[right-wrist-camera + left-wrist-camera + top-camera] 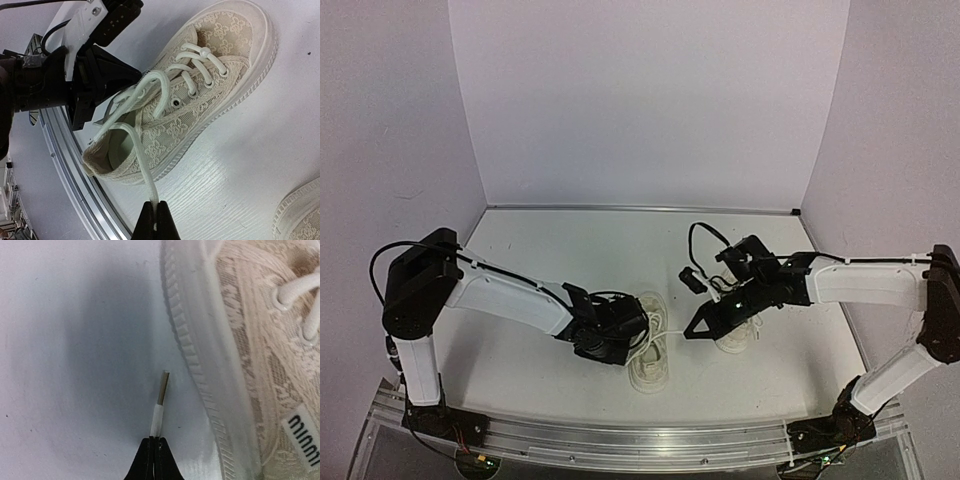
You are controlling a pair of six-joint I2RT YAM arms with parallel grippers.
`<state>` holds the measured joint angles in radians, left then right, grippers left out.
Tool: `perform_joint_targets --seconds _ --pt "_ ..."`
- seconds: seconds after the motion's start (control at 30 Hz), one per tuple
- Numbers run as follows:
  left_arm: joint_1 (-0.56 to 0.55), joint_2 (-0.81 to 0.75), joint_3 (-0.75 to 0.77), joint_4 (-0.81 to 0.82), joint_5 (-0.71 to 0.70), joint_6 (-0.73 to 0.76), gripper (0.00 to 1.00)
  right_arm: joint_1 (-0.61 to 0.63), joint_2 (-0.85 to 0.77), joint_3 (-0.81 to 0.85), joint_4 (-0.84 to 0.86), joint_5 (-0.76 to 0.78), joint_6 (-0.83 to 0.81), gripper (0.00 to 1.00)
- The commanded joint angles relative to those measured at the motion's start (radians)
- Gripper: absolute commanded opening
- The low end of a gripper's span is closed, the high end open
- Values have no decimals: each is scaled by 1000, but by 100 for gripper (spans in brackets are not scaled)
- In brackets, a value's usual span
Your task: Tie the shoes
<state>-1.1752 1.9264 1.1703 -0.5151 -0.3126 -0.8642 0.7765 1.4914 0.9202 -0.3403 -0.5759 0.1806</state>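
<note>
Two cream lace-textured low-top shoes lie near the table's front. The left shoe lies beside my left gripper; it fills the right side of the left wrist view and the middle of the right wrist view. My left gripper is shut on a white lace end, whose aglet sticks out past the tips. My right gripper is shut on the other lace, curving loosely from the shoe's collar. The second shoe lies under my right arm.
The table's metal front rail runs just behind the left shoe's heel. The second shoe's toe shows at the lower right of the right wrist view. White walls stand at the back and sides.
</note>
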Motion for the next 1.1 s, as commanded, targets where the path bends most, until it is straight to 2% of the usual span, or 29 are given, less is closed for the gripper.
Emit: perform_joint_targets --seconds 0.0,0.2,0.43,0.67,0.87,1.07 --pt "82 -86 -56 -29 -92 15 0 -25 -62 -36 15 61 51 0" --pt "163 -309 -115 -85 -276 32 0 -86 -178 -104 38 144 154 0" --pt "298 -514 -169 -99 -324 86 0 -142 -346 -172 14 309 287 0" --pt "336 -534 -227 -81 -303 78 0 -150 -554 -282 -112 522 486 0" --pt "336 -522 -286 -56 -279 31 0 -151 -658 -339 -245 642 651 0" --pt "354 -523 -320 -91 -303 -11 0 -150 -721 -374 -321 726 738 0"
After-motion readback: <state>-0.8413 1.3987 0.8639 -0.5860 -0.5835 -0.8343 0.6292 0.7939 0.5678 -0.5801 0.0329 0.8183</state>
